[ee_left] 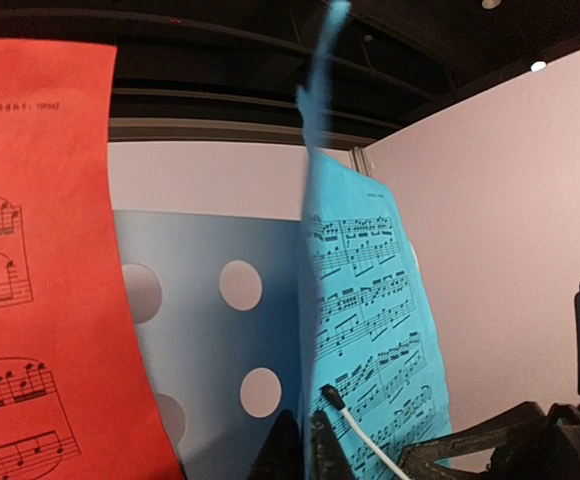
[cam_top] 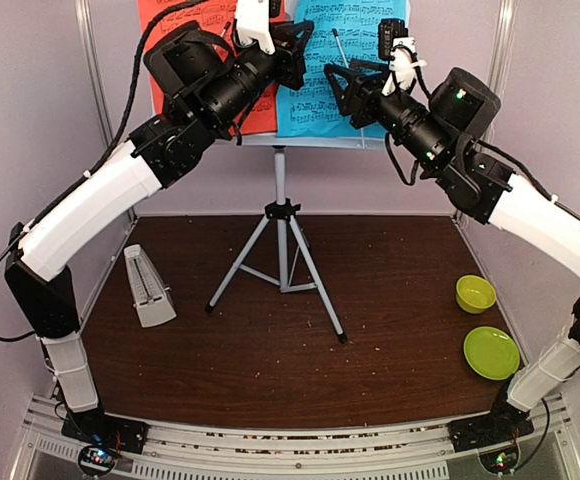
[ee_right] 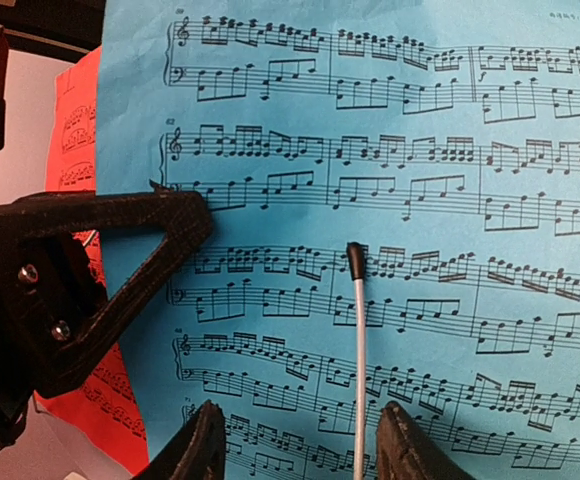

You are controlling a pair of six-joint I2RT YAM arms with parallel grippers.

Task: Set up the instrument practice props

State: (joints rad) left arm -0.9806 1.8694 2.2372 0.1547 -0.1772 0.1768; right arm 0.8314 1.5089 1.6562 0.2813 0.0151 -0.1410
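L gripper (ee_left: 300, 445) fingers (ee_left: 322, 458): v. narrow, just a slit btwn them, and the L edge of the blue page (ee_left: 370, 330) sits in that slit, so pinched on the paper. From there the edge runs up toward the wrist cam, bowed and blurred. R wrist view shows the same grip from the other side: one black L finger lies flat on the pg's L margin, about halfway up.

R gripper (ee_right: 303, 418) fingers (ee_right: 202, 450): wide apart, pointed square at the blue page. A white stick w/ black tip (ee_right: 358, 350) stands btwn them and leans on the sheet. There's a gap either side of it and neither finger touches it. Can't tell how close the tips are to the paper.

Red page (ee_left: 40, 250) is on the L half of the stand desk (ee_left: 200, 330), blue pg on the R half. Blue stops short of the red's inner edge. The desk is pale blue w/ round holes and shows bare btwn the two sheets in the L wrist view.

Desk sits atop the silver tripod (cam_top: 282, 250), legs spread, at the back-centre of the brown table (cam_top: 390, 300). Metronome (cam_top: 150, 288) is upright near the table's L edge, well apart from the tripod. Lime bowl (cam_top: 475, 293) and plate (cam_top: 491, 352) are at the far R, bowl behind plate, not touching.
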